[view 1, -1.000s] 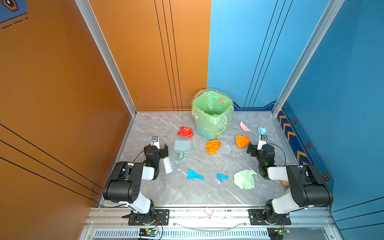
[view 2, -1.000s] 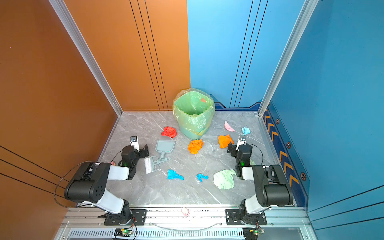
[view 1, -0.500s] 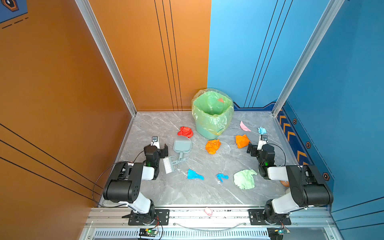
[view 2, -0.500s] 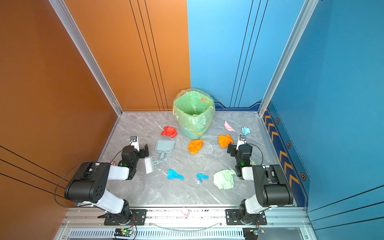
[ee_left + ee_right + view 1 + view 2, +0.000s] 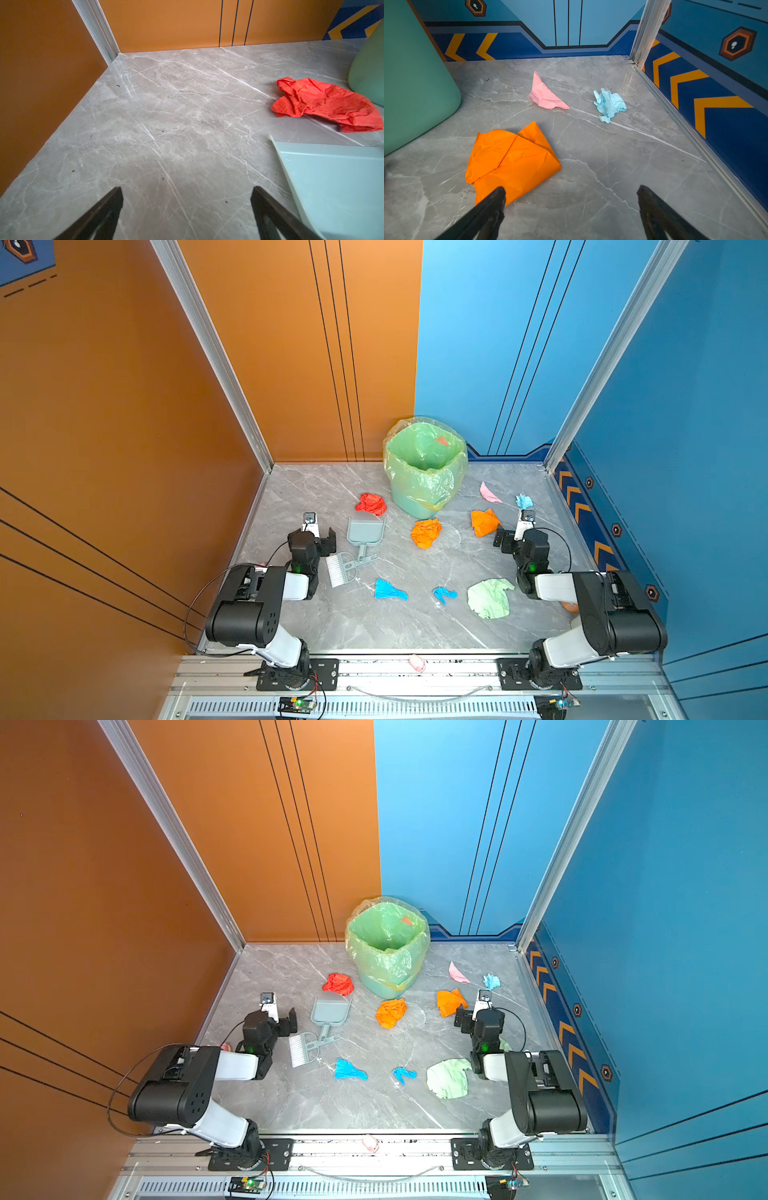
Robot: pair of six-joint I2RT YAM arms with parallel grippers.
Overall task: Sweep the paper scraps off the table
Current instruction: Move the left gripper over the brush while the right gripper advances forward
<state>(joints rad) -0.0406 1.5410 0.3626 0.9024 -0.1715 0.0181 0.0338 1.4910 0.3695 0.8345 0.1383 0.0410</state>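
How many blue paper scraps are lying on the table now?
3. A larger bright blue scrap lies front-centre; a smaller bright blue scrap lies just to its right; a pale blue scrap lies far back, near the right wall. Others may be hidden.

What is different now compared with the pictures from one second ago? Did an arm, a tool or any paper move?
Nothing has visibly changed. The left gripper and the right gripper are open and empty, in the same places as before. The brush, the dustpan, the bin and the paper scraps lie on the table where they were.
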